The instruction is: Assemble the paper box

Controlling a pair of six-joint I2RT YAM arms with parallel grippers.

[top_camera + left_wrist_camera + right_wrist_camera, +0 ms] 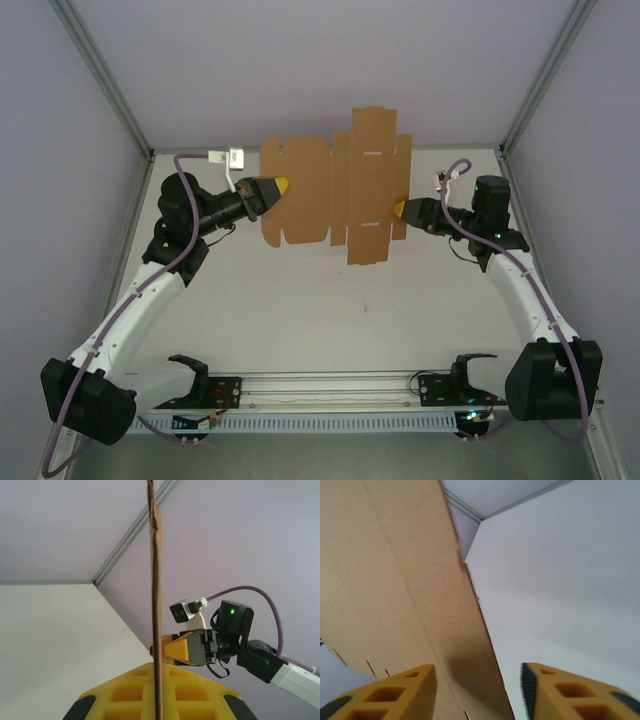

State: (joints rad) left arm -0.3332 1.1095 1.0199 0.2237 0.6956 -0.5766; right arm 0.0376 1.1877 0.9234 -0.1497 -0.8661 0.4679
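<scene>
Plainly, the left gripper (272,187) has its yellow fingers (125,695) pressed together on the paper box (335,190), which here is a flat die-cut cardboard sheet. In the left wrist view the sheet stands edge-on, rising straight out from between the two pads. The right gripper (476,672) is different. Its fingers (395,690) stand apart, and the opposite edge of the sheet runs into the gap between them. It lies close against one finger with open space before the other, so nothing is clamped on that side. Out beyond the fingertips, the sheet is held up off the white table (300,300), spanning from one gripper to the other. Its flaps and tabs all lie in one plane with none folded, and cut slots and crease lines show across its middle.

Judging by this, the task is at its opening step: the blank is carried by one grip and offered to the second, and no wall of the box is formed yet. The next move likely calls for the right fingers to close on the edge sitting between them, squarely and without pushing the sheet sideways against the left grip. After that a panel has to be bent along a crease, which needs one side held firm while the other turns. The thin card could buckle or slip if the closing finger shoves it.
</scene>
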